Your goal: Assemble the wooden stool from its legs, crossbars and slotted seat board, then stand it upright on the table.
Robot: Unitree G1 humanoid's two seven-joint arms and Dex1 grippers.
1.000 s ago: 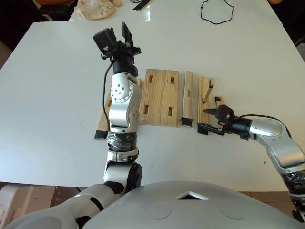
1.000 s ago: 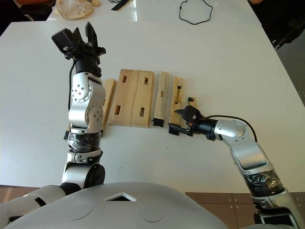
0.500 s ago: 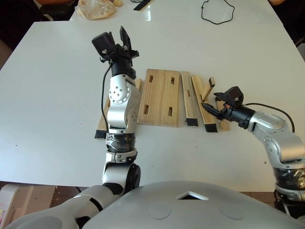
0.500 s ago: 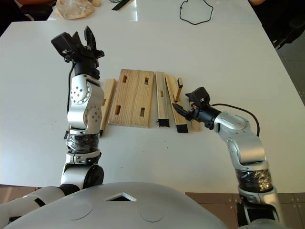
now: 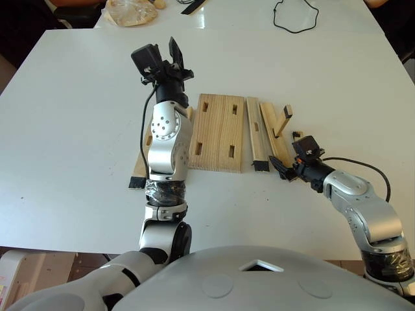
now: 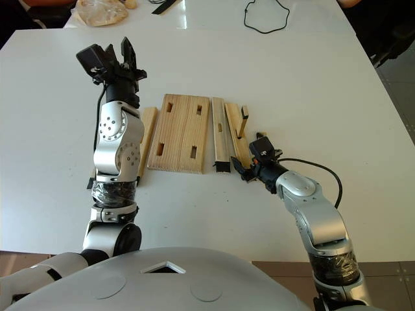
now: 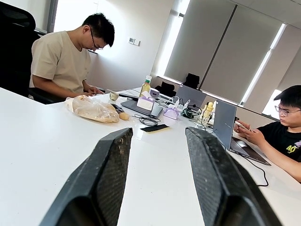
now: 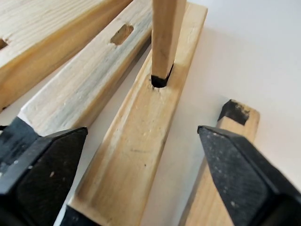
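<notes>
On the white table (image 5: pixel 78 97), most of the stool parts lie flat and unassembled. The seat board (image 5: pixel 219 131) is at centre, its four slots facing up. One leg (image 6: pixel 146 139) lies just beside its left edge, partly behind the left arm. Two more are to its right: the inner leg (image 5: pixel 254 133) against the board, the outer leg (image 5: pixel 275 139) angled beside it. A crossbar (image 5: pixel 283 120) slants up from a slot in the outer leg. A short piece (image 8: pixel 209 183) lies just right of that leg. The right gripper (image 8: pixel 142 132) is low at the outer leg's near end, fingers spread to either side, gripping nothing. The left gripper (image 7: pixel 160 134) is raised beyond the board's far left corner, fingers partly open, empty.
</notes>
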